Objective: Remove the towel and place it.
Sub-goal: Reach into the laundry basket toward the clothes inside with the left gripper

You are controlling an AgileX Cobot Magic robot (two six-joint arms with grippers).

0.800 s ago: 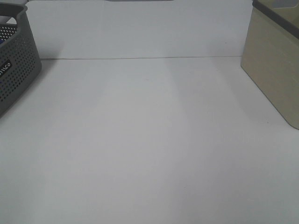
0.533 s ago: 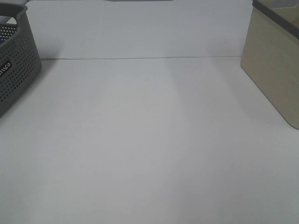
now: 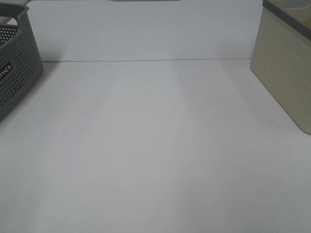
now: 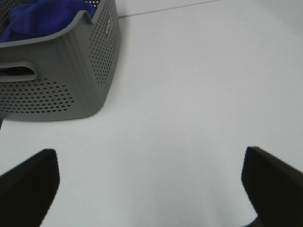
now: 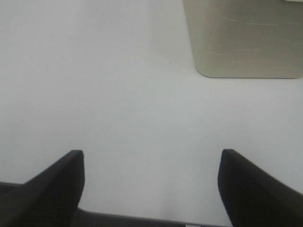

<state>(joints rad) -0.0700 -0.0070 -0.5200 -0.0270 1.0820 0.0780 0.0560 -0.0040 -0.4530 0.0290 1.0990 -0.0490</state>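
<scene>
The deep blue towel (image 4: 45,14) lies bunched inside the grey perforated basket (image 4: 71,71), shown in the left wrist view; in the exterior high view only the basket's side (image 3: 17,68) shows at the far left. My left gripper (image 4: 151,184) is open over bare table, short of the basket, with nothing between its fingers. Over bare table near the beige bin, my right gripper (image 5: 151,182) also stands open and holds nothing. Neither gripper appears in the exterior high view.
A beige bin with a dark rim (image 3: 286,63) stands at the right edge of the white table (image 3: 155,145); the right wrist view shows its wall (image 5: 244,42). A white wall rises behind the table.
</scene>
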